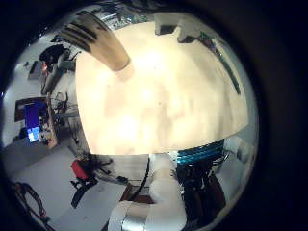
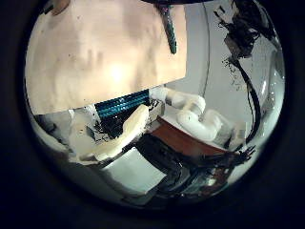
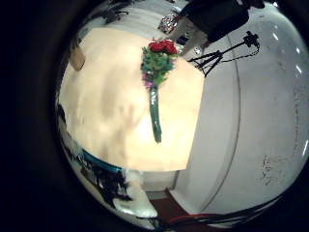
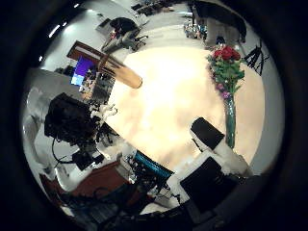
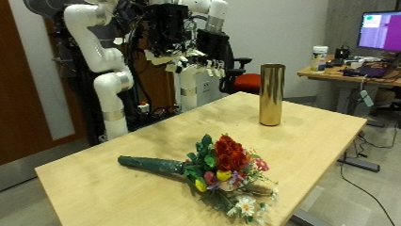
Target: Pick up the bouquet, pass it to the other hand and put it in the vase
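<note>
- Right now the bouquet point(image 5: 207, 169) is lying flat on the counter point(image 5: 113, 174), its wrapped stem end pointing toward the arms and its red blooms sitting close to the near edge.
- Both hands are hanging high above the far side of the counter, well apart from the bouquet and touching nothing.
- One hand point(image 5: 188, 56) is showing pale fingers that are hanging loose and spread, gripping nothing; I cannot tell which hand it is, nor how the other one's fingers are standing.
- The vase point(image 5: 271, 94), a tall narrow gold cylinder, is standing upright toward the far corner, well apart from the flowers.
- Judging from this, no step of the task is started yet.
- Risks ahead: a hand closing on the blooms instead of the stem would be crushing them; a nudge could be sliding the bouquet off the near edge; and a stem coming in tilted could be tipping the slim vase over.
</note>
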Tool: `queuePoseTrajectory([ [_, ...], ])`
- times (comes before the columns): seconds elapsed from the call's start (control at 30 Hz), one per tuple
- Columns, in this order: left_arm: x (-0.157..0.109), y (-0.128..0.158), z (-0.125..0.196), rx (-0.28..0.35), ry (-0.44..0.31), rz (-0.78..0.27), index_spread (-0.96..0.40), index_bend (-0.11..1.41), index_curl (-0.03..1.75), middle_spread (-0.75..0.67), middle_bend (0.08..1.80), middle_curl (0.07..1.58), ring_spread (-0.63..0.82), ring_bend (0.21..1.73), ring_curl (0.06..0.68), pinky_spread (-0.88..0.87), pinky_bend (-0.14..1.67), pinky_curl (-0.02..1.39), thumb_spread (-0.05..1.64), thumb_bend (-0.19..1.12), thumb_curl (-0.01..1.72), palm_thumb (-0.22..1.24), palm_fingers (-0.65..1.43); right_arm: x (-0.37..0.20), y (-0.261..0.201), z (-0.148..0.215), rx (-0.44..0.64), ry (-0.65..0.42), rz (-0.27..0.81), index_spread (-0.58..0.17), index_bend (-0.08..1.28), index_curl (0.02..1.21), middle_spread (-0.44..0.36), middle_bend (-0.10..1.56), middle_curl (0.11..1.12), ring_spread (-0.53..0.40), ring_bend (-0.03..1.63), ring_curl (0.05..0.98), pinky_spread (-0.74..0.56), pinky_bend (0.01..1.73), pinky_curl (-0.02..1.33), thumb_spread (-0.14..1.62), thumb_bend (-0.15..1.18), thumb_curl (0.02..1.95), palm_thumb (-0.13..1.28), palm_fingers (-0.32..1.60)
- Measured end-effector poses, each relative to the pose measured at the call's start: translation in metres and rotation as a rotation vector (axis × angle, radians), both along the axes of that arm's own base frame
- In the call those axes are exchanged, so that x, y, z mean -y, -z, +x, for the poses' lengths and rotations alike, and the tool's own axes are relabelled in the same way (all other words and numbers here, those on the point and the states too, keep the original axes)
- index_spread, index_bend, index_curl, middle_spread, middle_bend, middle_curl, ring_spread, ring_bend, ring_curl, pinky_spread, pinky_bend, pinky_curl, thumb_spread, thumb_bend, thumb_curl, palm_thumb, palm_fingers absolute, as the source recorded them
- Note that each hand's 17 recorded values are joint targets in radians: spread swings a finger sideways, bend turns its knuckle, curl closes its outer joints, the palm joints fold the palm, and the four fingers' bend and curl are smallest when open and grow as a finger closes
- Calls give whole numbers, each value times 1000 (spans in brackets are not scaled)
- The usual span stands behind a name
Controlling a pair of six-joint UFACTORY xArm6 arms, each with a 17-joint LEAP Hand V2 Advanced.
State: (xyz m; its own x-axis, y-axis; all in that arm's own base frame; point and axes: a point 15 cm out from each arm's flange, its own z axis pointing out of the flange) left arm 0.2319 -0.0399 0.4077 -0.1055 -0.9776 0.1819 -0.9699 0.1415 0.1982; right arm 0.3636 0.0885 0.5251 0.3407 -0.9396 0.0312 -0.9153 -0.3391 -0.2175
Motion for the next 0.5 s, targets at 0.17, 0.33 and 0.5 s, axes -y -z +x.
queuePoseTrajectory([
  [0.17, -5, 2, 0, -5, -17, 0, 41, 187, 381, 252, 179, 287, 462, 441, 198, 355, 195, 293, 924, -30, 327, 440, 200, 4, 10, 10, -28, 19, 9, -351, 162, 277, 62, 188, 300, 221, 348, 249, 347, 298, 322, 1065, -21, 398, 795, 94],
  [0.33, -5, 5, 3, -15, -10, 0, 41, 187, 379, 247, 183, 289, 458, 441, 195, 351, 193, 293, 925, -30, 327, 440, 203, 11, 15, 16, -45, 44, 12, -345, 163, 277, 62, 188, 300, 221, 348, 249, 346, 298, 323, 1068, -21, 399, 791, 93],
  [0.5, -4, 3, 7, -16, 6, -2, 44, 191, 382, 244, 181, 289, 457, 440, 193, 351, 192, 291, 925, -30, 327, 440, 206, 20, 15, 18, -47, 71, 13, -327, 159, 274, 84, 193, 304, 223, 364, 252, 351, 289, 320, 1068, -22, 398, 786, 113],
])
